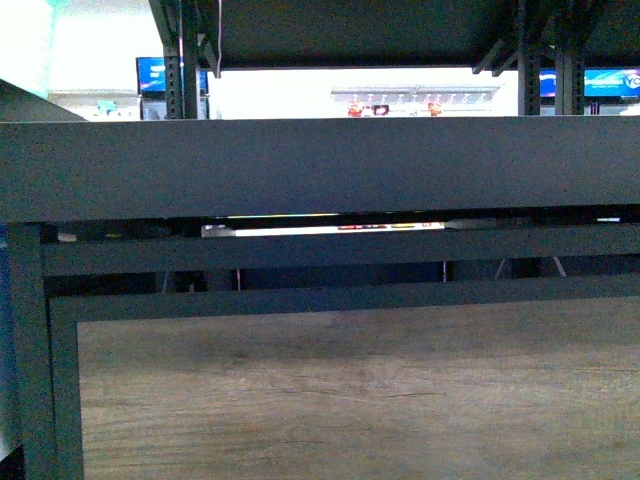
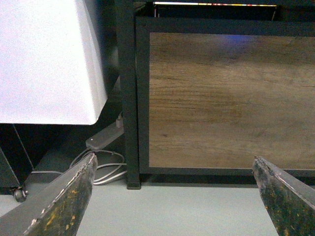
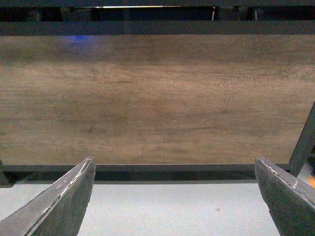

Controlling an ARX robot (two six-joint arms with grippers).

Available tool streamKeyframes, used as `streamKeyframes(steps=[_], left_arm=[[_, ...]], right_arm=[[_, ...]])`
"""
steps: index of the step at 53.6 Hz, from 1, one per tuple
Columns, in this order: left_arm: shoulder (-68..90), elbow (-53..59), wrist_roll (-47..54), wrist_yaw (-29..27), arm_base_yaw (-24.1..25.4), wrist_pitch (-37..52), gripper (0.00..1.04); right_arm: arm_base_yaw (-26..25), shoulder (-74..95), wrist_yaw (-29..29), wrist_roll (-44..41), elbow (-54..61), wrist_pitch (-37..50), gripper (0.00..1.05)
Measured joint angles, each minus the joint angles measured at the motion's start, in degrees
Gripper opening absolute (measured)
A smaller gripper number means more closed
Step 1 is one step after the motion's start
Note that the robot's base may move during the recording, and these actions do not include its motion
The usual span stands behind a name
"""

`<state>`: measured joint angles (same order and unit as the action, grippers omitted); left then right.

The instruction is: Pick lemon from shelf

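Observation:
The shelf (image 1: 320, 165) fills the front view: a black metal frame with a raised black rim across the middle and a wood-grain front panel (image 1: 360, 390) below. The lemon is hidden; the tray deck lies above the rim's edge and out of sight. Neither arm shows in the front view. My left gripper (image 2: 174, 164) is open and empty, low above the floor, facing the shelf's wood panel (image 2: 226, 103) and its left leg (image 2: 129, 98). My right gripper (image 3: 174, 164) is open and empty, also low, facing the wood panel (image 3: 157, 98).
A white box-like object (image 2: 47, 59) stands to the left of the shelf leg, with a white power strip (image 2: 103, 137) and cables (image 2: 106, 172) on the pale floor (image 2: 172, 211) beneath it. An upper black shelf deck (image 1: 350, 30) hangs above.

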<state>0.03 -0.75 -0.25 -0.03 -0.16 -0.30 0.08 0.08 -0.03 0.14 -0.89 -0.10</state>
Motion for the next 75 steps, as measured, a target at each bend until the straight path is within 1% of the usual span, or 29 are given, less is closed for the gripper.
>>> streamKeyframes(steps=[75], left_arm=[[0.00, 0.00, 0.00, 0.02, 0.00, -0.02, 0.97]], right_arm=[[0.00, 0.00, 0.02, -0.02, 0.00, -0.02, 0.97]])
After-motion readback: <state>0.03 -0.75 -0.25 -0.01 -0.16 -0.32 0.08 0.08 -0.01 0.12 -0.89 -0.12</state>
